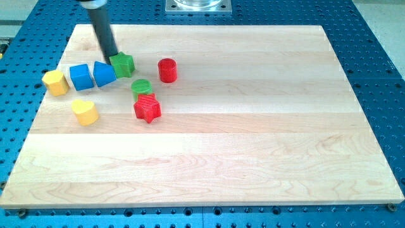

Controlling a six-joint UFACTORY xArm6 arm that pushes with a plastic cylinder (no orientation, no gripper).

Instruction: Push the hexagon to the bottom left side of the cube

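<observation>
Currently my tip point(116, 57) of dark rod tool, no jaws to spread or pinch, touching green star-shaped block point(123, 64), far from yellow hexagon block point(56, 83) left of blue cube point(81, 76). Risk: shoving blue triangular block point(104, 73), displacing cube on wooden desk point(253, 145).

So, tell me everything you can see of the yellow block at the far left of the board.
The yellow hexagon is a small, squat prism with a flat top, looking like painted wood or plastic. It stands upright on the wooden board near the view's left edge, leftmost of the row. The blue cube sits just to its right, close or barely touching; I cannot tell which. The yellow heart lies apart, lower right. My tip is well away, by the green star.
</observation>
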